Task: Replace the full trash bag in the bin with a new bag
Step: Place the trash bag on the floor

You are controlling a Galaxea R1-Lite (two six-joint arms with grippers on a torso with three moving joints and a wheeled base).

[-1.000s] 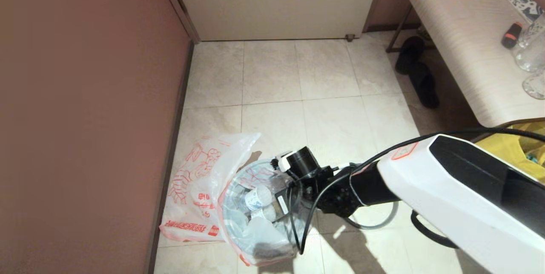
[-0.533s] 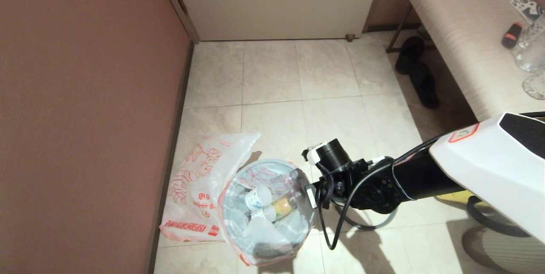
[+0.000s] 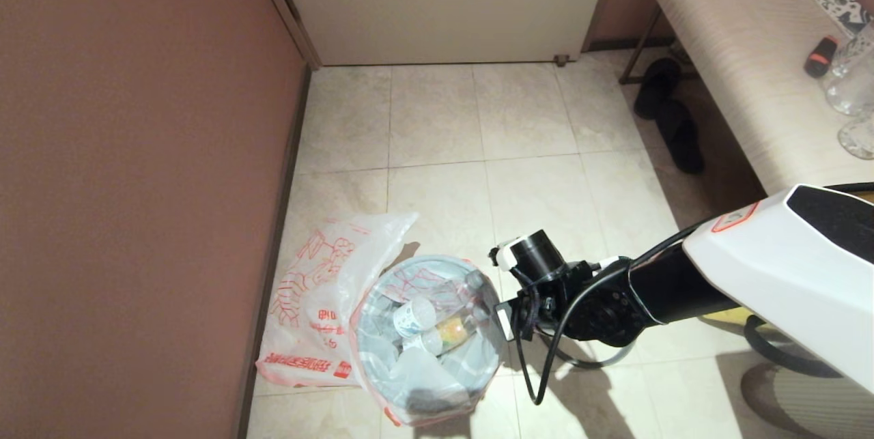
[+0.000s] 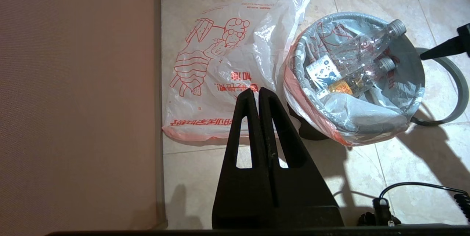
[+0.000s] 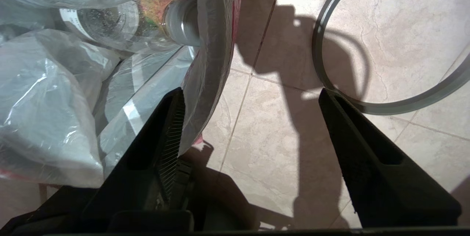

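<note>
The full trash bag (image 3: 427, 343), translucent white with a pink-red rim, sits in the bin (image 4: 312, 133) and holds plastic bottles and crumpled plastic. The new bag (image 3: 311, 302), printed with red characters, lies flat on the floor to the bin's left. My right gripper (image 3: 509, 323) is open just beside the bin's right side. In the right wrist view one finger (image 5: 170, 126) is at the bag's rim (image 5: 216, 45), the other over the floor. My left gripper (image 4: 256, 93) is shut and empty, above the floor near the new bag (image 4: 220, 63).
The grey hoop (image 3: 594, 360) lies on the tiles right of the bin, under my right arm. A reddish wall (image 3: 136, 186) runs close along the left. A bench (image 3: 744, 70) with glassware stands at the right, black slippers (image 3: 669, 118) beneath it.
My right gripper has drawn back from over the bin's mouth to its right side, and its jaws have gone from shut to open. The bags and hoop have not moved.
</note>
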